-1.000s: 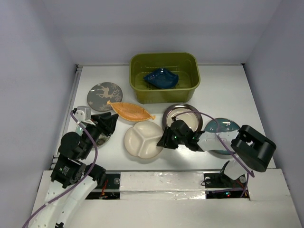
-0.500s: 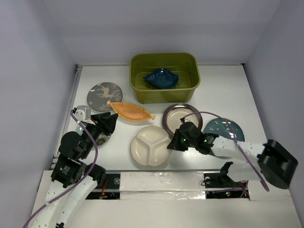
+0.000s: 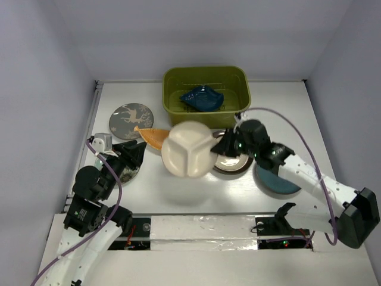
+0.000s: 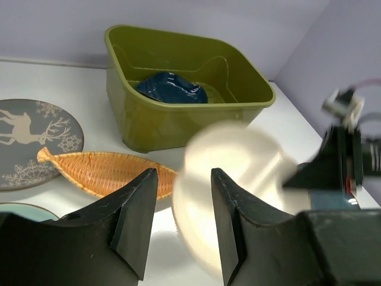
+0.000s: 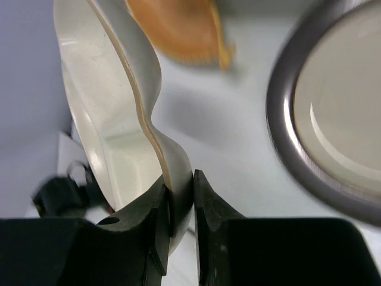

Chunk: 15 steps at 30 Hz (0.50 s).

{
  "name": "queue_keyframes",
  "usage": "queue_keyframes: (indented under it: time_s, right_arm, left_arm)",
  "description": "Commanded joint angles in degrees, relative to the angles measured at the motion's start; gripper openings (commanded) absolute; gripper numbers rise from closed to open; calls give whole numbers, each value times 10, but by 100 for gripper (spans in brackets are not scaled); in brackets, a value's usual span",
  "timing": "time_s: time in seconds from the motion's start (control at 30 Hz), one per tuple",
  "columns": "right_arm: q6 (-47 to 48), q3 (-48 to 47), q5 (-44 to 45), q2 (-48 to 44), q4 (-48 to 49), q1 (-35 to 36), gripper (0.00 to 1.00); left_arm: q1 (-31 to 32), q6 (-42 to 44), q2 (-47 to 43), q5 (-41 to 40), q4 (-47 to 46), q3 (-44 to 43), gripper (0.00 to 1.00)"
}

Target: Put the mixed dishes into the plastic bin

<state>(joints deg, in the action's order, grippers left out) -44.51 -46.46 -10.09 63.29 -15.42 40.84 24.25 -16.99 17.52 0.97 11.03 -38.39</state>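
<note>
Top view: my right gripper (image 3: 225, 145) grips the cream three-compartment plate (image 3: 189, 150), lifted and tilted, just on the near side of the plastic bin (image 3: 174, 114); a dark blue plate (image 3: 202, 97) lies inside.
Left wrist: my left gripper (image 4: 183, 177) is empty, jaws apart.
Right wrist: I'm clamped on the plate's rim; a brown-rimmed plate (image 5: 333, 119) sits to the right.

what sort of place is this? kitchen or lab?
Most likely a lab test cell, not a kitchen: a white table boxed in by bare walls, the left arm and right arm bolted at its near edge, mismatched plates like the deer plate laid out near a green bin.
</note>
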Motion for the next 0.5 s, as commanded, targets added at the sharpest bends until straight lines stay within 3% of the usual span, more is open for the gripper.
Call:
queue_keyframes:
  time_s: [0.0, 0.2, 0.47]
  right_arm:
    - [20, -166, -36, 22, 209, -50, 0]
    - [39, -321, -56, 137, 196, -149, 0]
    - [38, -526, -77, 354, 171, -226, 0]
  left_arm:
    - [-4, -3, -10, -4, -22, -15, 38]
    - [-4, -3, -14, 2, -24, -14, 39]
    - [-4, -3, -19, 5, -25, -13, 39]
